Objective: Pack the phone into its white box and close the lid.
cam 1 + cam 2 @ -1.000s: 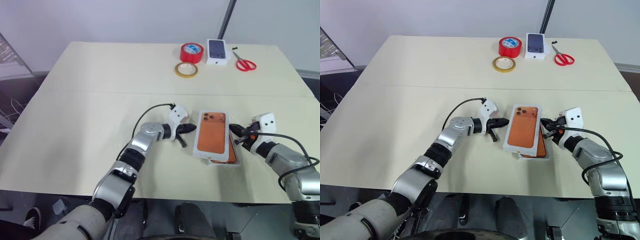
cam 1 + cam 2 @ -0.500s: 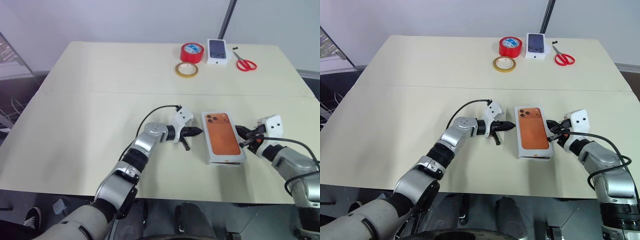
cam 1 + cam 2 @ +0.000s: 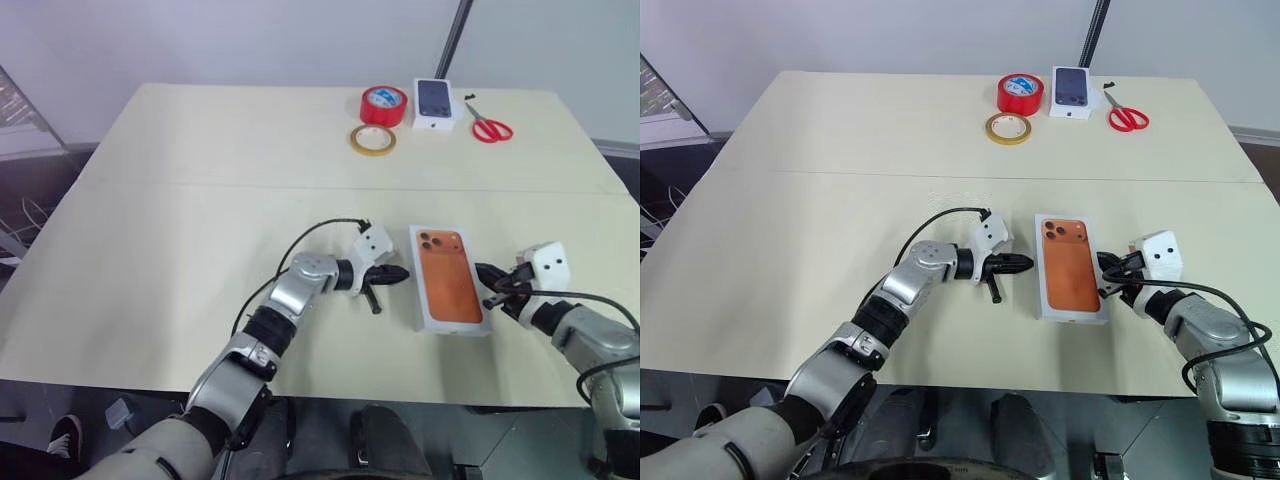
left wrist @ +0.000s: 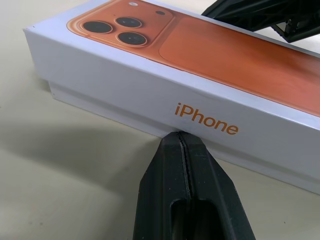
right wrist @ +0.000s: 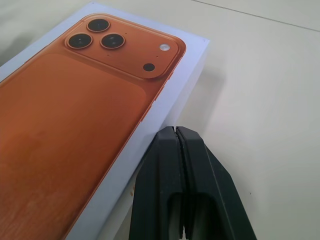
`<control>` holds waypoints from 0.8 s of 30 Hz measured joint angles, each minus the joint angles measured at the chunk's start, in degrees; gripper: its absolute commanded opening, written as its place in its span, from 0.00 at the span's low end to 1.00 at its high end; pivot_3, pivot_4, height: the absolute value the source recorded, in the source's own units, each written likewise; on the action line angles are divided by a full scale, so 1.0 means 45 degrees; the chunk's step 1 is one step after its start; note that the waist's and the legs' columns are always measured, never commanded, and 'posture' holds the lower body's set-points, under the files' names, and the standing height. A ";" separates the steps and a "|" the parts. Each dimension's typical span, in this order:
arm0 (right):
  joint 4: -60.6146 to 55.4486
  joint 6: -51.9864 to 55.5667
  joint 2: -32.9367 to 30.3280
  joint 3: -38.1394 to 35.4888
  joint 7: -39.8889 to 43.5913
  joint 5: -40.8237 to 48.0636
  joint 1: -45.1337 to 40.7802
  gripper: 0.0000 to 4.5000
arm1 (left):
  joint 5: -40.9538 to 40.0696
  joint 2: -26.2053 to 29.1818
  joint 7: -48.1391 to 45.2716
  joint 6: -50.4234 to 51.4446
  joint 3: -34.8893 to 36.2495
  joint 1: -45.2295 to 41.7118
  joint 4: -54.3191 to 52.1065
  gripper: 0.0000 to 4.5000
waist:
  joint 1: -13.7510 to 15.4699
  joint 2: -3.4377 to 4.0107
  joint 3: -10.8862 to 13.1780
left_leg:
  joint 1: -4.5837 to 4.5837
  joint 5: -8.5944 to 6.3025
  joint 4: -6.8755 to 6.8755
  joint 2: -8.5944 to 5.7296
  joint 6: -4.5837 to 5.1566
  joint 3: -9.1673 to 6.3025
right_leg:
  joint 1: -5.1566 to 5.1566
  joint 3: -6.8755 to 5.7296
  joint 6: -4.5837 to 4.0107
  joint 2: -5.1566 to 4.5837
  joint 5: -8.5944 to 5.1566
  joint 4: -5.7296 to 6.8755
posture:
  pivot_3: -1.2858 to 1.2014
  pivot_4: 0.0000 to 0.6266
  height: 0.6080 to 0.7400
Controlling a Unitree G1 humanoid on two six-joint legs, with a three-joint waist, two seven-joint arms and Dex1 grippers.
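The white box (image 3: pixel 449 312) lies at the table's near right with its lid (image 3: pixel 449 277) on it. That lid has an orange phone picture on top, and a thin strip of the lower box (image 4: pixel 100 102) shows under it. The phone is hidden. My left gripper (image 3: pixel 400 273) is shut, its tip close to the box's left long side just below the lettering (image 4: pixel 206 119). My right gripper (image 3: pixel 483 275) is shut too, its tip close to the box's right long side (image 5: pixel 150 130). I cannot tell whether either tip touches the box.
At the far edge of the table (image 3: pixel 180 230) lie a red tape roll (image 3: pixel 384 104), a yellow tape ring (image 3: pixel 372 139), a white box with a dark phone picture (image 3: pixel 434 102) and red scissors (image 3: pixel 490 126). The table's front edge runs just below both arms.
The lid lay askew over the orange phone and tray; now it sits squarely on the box and hides the phone. Both shut grippers have drawn back slightly toward the near edge.
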 measured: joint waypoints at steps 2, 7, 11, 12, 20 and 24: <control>0.0010 -0.0177 -0.0013 0.0078 0.0110 -0.0336 0.0000 0.01 | 0.0021 0.0069 0.0038 -0.0034 -0.0055 0.0036 -0.0074 0.00 | -0.0003 0.0000 0.0000 | 0.0001 0.0000 0.0000 0.0000 0.0000 -0.0001 | 0.0000 -0.0001 0.0000 0.0001 0.0000 0.0000 | 0.52 0.24 1.00; 0.0293 -0.0383 -0.0039 0.0371 0.0181 -0.0976 -0.0239 0.01 | -0.0094 0.0137 0.0187 0.0012 0.0081 0.0057 -0.0154 0.00 | -0.0021 0.0001 -0.0001 | 0.0003 0.0000 0.0002 0.0000 -0.0001 0.0002 | -0.0004 0.0002 0.0000 0.0002 0.0000 0.0007 | 0.52 0.24 1.00; 0.0374 -0.0387 0.0255 -0.0515 0.0370 -0.0137 -0.1087 0.01 | -0.0940 -0.0094 0.0192 0.0431 0.1012 -0.0349 -0.0232 0.00 | 0.0002 -0.0004 0.0003 | -0.0001 0.0001 0.0003 0.0002 -0.0002 0.0001 | -0.0012 0.0000 0.0000 0.0003 0.0000 0.0018 | 0.52 0.24 1.00; 0.0362 -0.0451 0.0253 -0.0591 0.0516 0.0025 -0.1208 0.01 | -0.1193 -0.0134 0.0117 0.0614 0.1211 -0.0667 -0.0238 0.00 | 0.0021 -0.0004 0.0003 | -0.0001 0.0001 0.0008 0.0001 -0.0002 -0.0004 | -0.0003 -0.0009 0.0001 0.0003 0.0000 0.0015 | 0.52 0.24 1.00; 0.0210 -0.0509 0.0540 -0.0398 0.1130 0.0448 -0.1397 0.01 | -0.1264 -0.1032 0.0166 -0.0525 0.1354 -0.2215 0.1259 0.00 | -0.0027 -0.0002 0.0001 | 0.0005 0.0001 0.0011 -0.0009 -0.0002 0.0003 | 0.0000 -0.0008 0.0011 -0.0001 -0.0002 0.0012 | 0.52 0.24 1.00; -0.0346 -0.0170 0.0412 -0.0034 0.1720 0.0756 -0.0858 0.01 | -0.0778 -0.1213 0.0436 -0.1120 0.1103 -0.2395 0.2266 0.00 | -0.0020 -0.0001 0.0000 | 0.0004 0.0001 0.0009 -0.0003 -0.0001 0.0001 | -0.0006 -0.0002 0.0011 0.0007 -0.0003 0.0019 | 0.52 0.24 1.00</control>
